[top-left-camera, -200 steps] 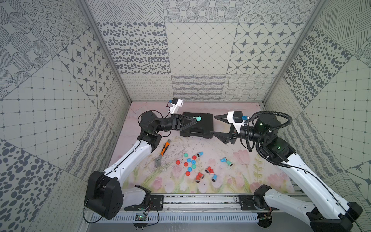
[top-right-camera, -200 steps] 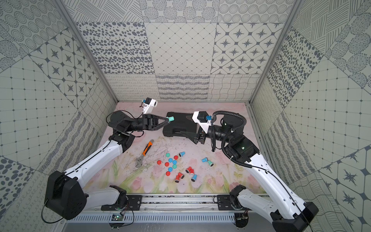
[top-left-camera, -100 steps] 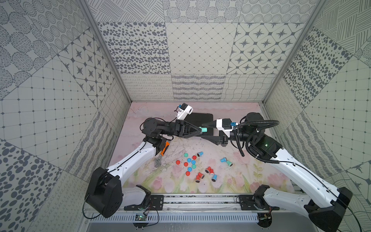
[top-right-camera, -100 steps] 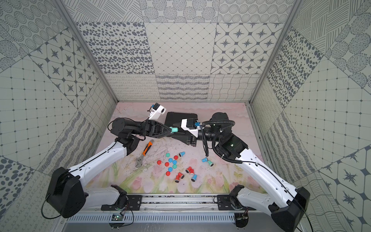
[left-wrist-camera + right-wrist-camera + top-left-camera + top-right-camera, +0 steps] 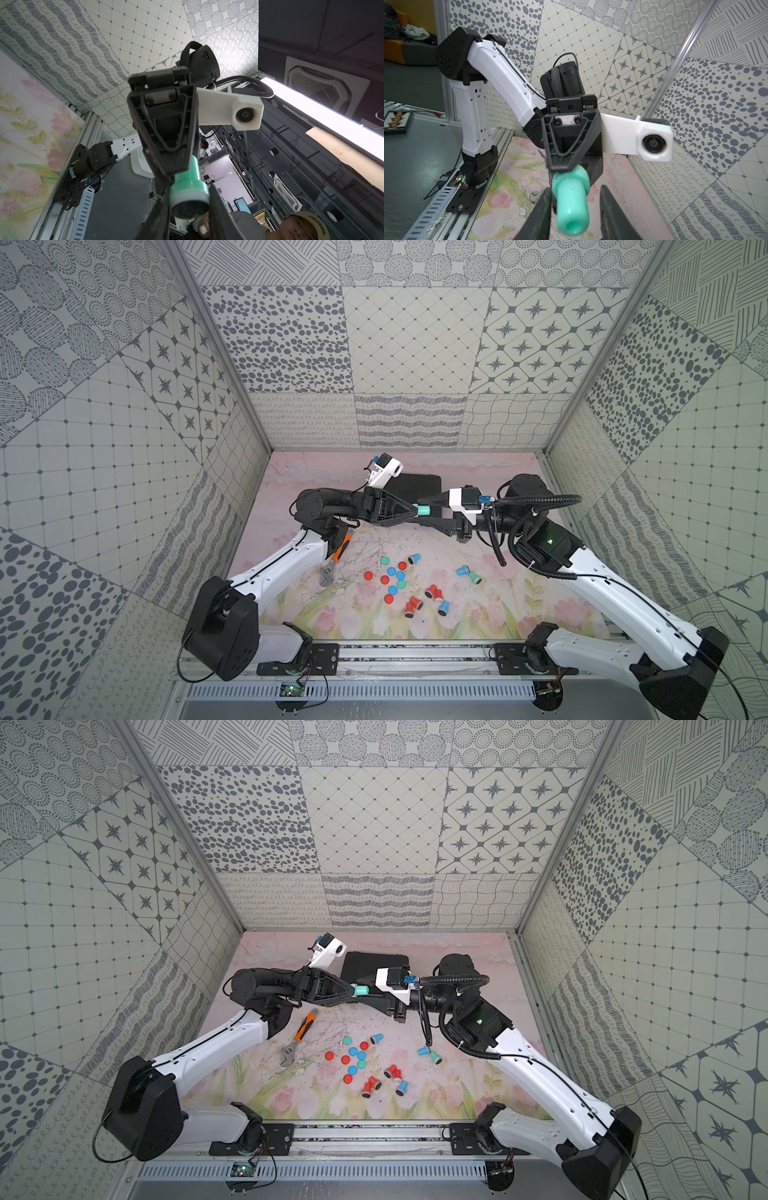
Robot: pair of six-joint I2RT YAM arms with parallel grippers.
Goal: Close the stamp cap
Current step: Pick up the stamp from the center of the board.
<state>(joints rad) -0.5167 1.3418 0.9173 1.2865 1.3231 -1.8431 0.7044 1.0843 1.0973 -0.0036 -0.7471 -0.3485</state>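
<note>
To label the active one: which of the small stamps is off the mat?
The teal stamp, held in the air by the left gripper; the other stamps all lie on the floral mat.

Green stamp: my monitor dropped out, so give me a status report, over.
Left claw shut on green stamp, held midair. Right claw open, straddling its handle end. Nothing else between them.

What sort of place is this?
Probably a robot test cell inside a lab: patterned grey-and-white wall panels box in a floral-print tabletop, and the left wrist view shows a ceiling air-conditioning unit beyond.
</note>
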